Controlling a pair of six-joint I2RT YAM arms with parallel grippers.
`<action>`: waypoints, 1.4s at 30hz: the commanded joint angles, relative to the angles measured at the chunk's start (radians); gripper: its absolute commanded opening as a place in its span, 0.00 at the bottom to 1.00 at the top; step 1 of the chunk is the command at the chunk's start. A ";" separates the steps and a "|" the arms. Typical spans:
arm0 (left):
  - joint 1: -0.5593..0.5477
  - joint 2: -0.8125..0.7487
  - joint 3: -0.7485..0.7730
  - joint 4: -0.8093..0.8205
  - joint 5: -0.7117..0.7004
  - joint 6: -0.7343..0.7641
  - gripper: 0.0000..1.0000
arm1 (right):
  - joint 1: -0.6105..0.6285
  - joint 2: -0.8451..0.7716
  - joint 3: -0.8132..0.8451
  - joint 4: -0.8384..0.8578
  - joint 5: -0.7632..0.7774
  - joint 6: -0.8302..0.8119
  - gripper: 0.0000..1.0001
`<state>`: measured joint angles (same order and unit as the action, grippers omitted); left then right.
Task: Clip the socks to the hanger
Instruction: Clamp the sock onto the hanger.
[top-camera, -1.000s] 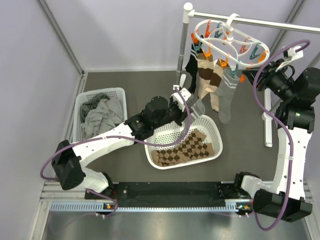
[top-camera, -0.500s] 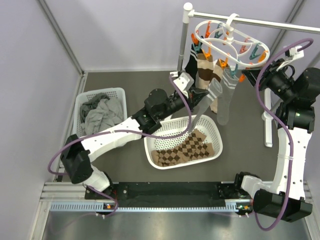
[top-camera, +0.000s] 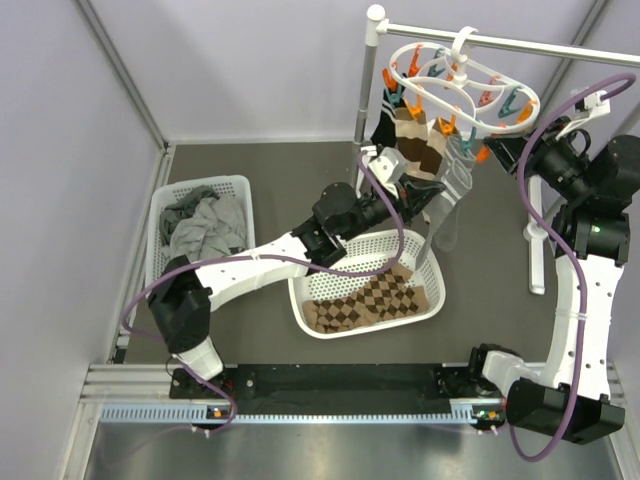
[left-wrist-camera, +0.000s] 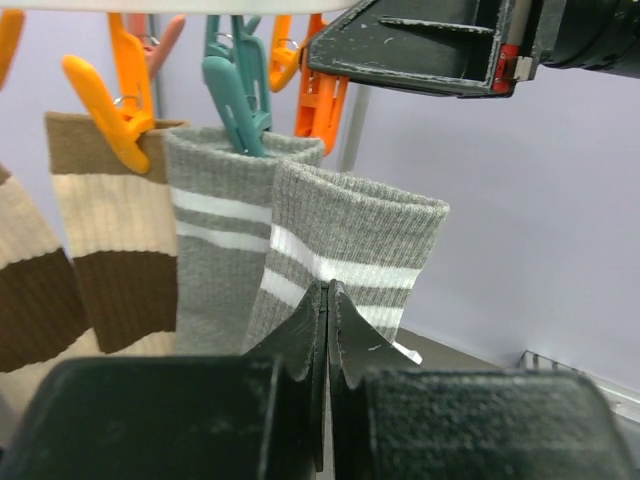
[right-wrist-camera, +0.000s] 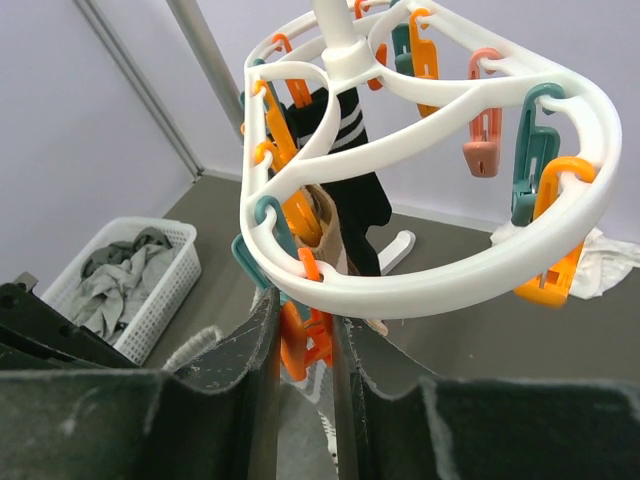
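Note:
The white oval hanger (top-camera: 462, 78) hangs from a rail at the back right, with orange and teal pegs. A black sock (right-wrist-camera: 356, 190), tan socks with brown bands (left-wrist-camera: 105, 235) and a grey sock (left-wrist-camera: 215, 230) on a teal peg (left-wrist-camera: 236, 92) hang from it. My left gripper (left-wrist-camera: 328, 292) is shut on the cuff of another grey sock with white stripes (left-wrist-camera: 350, 245) and holds it up beside the clipped one; it also shows in the top view (top-camera: 437, 215). My right gripper (right-wrist-camera: 303, 322) is closed around an orange peg (right-wrist-camera: 300, 340) under the hanger's ring (right-wrist-camera: 420, 290).
A white basket (top-camera: 425, 250) holding a brown diamond-patterned cloth (top-camera: 370, 298) stands under the left arm. A second white basket (top-camera: 165, 205) with grey garments (top-camera: 205, 228) stands at the left. The rack's upright pole (top-camera: 365, 85) and white foot (top-camera: 537, 255) stand near the hanger.
My left gripper has carried the grey sock up and to the right, to just under the hanger's pegs. The right arm has barely moved.

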<state>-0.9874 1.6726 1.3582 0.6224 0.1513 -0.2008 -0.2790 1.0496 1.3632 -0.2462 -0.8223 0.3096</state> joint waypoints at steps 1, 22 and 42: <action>-0.007 0.019 0.048 0.125 0.002 -0.023 0.00 | -0.011 -0.016 0.057 0.033 -0.031 0.028 0.00; -0.007 0.133 0.142 0.143 -0.050 0.038 0.00 | -0.011 -0.010 0.073 -0.048 -0.067 0.033 0.00; -0.007 0.168 0.179 0.125 -0.042 0.052 0.00 | -0.011 0.021 0.103 -0.102 -0.084 0.039 0.00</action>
<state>-0.9947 1.8431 1.4944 0.6956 0.1112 -0.1581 -0.2794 1.0706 1.3983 -0.3244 -0.8703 0.3519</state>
